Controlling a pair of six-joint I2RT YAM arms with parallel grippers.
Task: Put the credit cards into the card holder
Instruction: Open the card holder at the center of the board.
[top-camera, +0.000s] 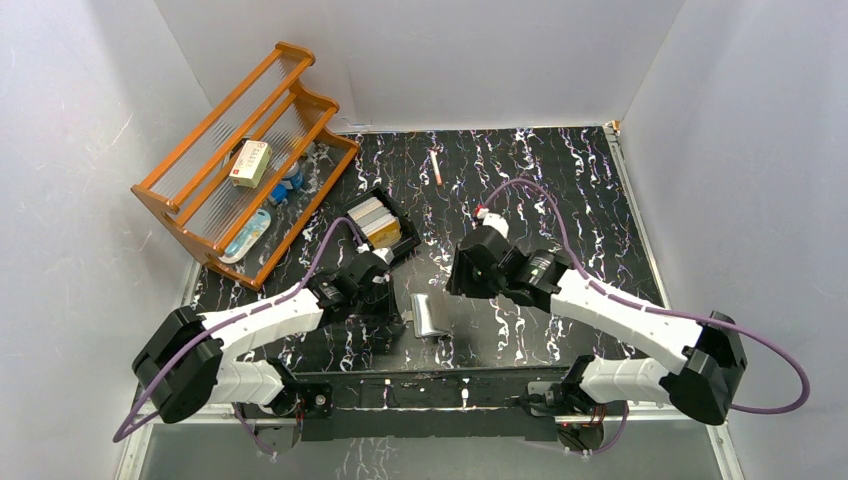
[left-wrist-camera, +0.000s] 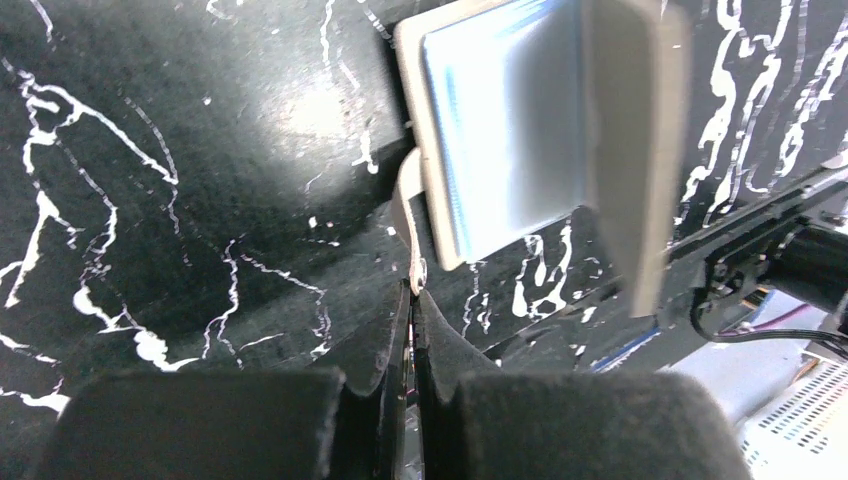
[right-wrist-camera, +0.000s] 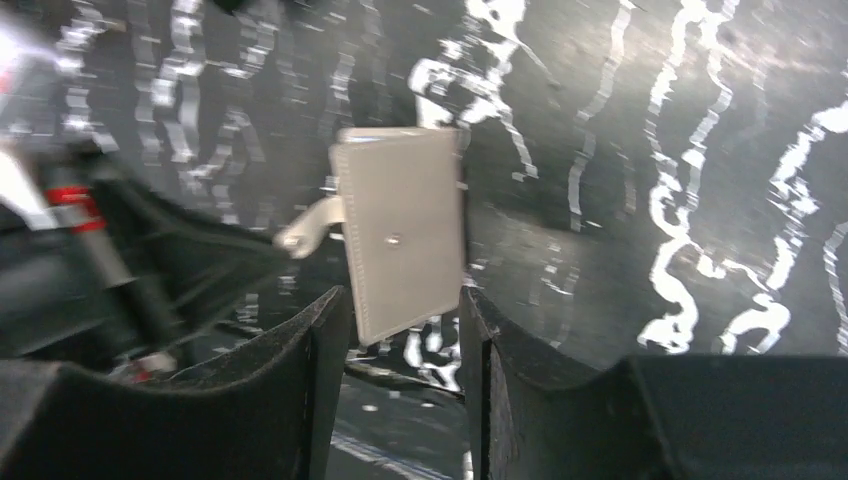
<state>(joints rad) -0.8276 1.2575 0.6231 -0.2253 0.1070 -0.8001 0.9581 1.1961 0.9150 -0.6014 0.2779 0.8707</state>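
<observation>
1. While the left gripper (left-wrist-camera: 415, 296) is pinching shut on the thin snap strap (left-wrist-camera: 408, 215) of the card holder (left-wrist-camera: 510, 130), the holder is lying on the table (top-camera: 560, 190) close to the arm bases. One leaf is lying flat with its shiny pale-blue inside up, and the other is standing up.
2. Judgement: the holder is looking light, floppy at the fold and slick inside. It is likely wanting to slide or fold shut unless pinned. The strap or an outer edge is offering the safest hold.
3. Just beyond it, the right gripper (right-wrist-camera: 402, 300) is hanging with its fingers spread, carrying nothing. The standing leaf is showing between them in the wrist view, though from above they are appearing apart.
4. Farther back, the credit cards (top-camera: 378, 222) are lying overlapped in the black tray (top-camera: 399, 217), apart from the holder. Judgement: they are thin, stiff, light and slippery, lying flat with little edge exposed. Tipping one against the tray wall and taking a short edge is looking best.
5. Count: one holder and one tray. The cards are showing whitish-grey and yellowish, but I cannot tell their exact number. Farthest, one wooden rack (top-camera: 215, 160) is carrying one cream box (top-camera: 250, 162), and one thin stick (top-camera: 436, 167) is lying alone.
</observation>
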